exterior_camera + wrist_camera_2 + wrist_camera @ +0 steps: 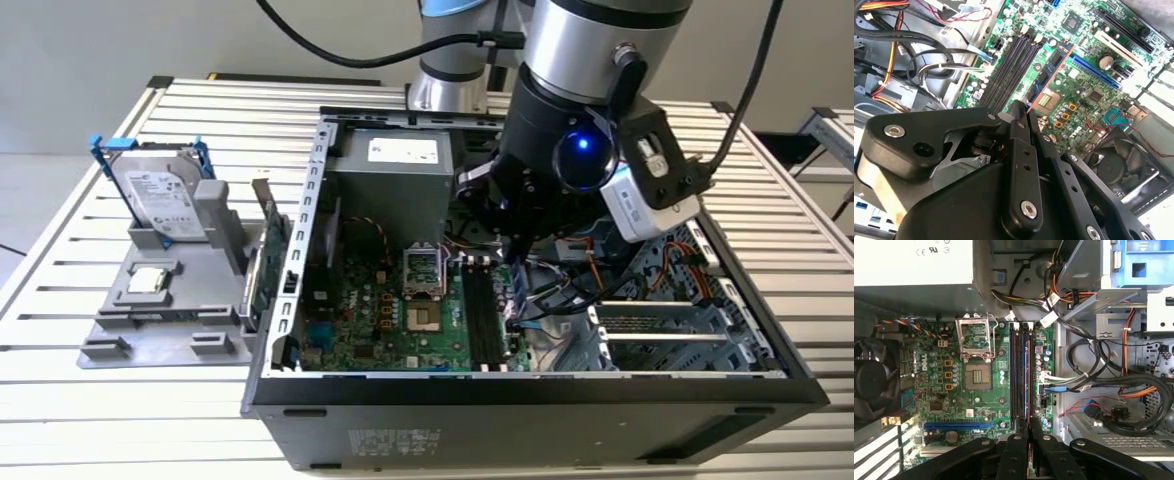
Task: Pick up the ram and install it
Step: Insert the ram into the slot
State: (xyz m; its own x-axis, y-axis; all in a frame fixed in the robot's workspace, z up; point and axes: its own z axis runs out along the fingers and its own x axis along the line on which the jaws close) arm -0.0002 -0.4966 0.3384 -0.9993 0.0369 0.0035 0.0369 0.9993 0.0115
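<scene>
Gripper (1027, 435) pinching ram (1027, 390) edge-on over mobo slots (1015, 370); exterior view: HDD (163, 195) on rack

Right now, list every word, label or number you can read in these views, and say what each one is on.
No text can be quoted reliably.
Power supply label: too small to read.
Hard drive label: blurred.
Case sticker: blurred.
Motherboard print: too small to read.
Ram, held edge-on in the jaws: no label faces the camera.
</scene>
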